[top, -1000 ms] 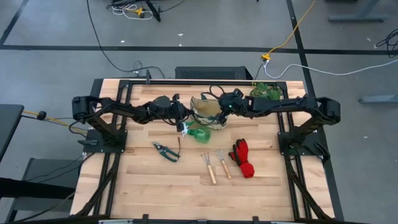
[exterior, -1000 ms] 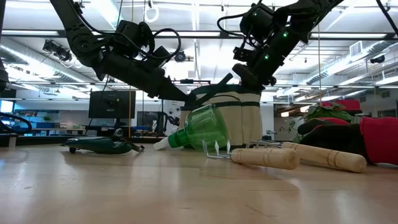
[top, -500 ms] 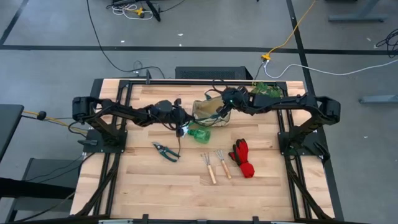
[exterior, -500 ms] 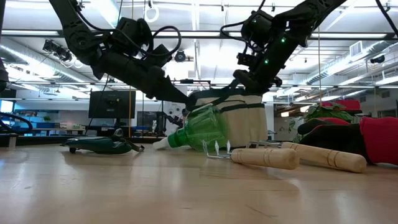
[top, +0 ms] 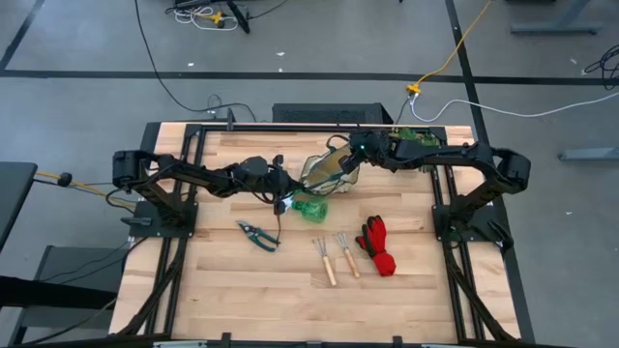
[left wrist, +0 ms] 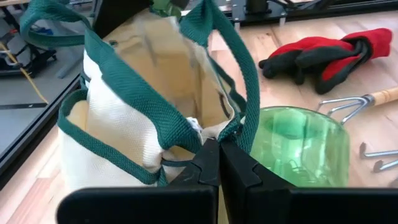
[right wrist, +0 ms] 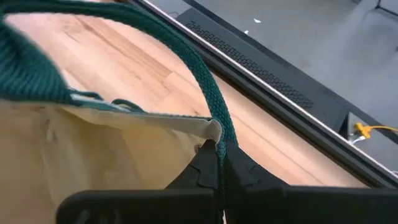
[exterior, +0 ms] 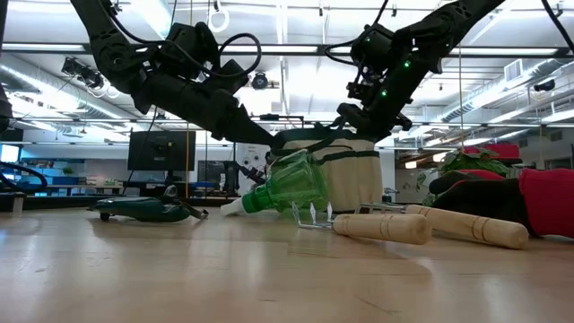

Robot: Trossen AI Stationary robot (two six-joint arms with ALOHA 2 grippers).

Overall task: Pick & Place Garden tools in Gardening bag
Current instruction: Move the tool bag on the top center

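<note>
Now I have both pincers clenched on the gardening bag (top: 324, 172): left gripper (left wrist: 217, 163) and right gripper (right wrist: 217, 163) on opposite rims. I'd pull evenly apart, keeping its mouth wide.

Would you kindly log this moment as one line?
left gripper: shut on gardening bag rim | right gripper: shut on bag strap | tools: outside bag
</note>
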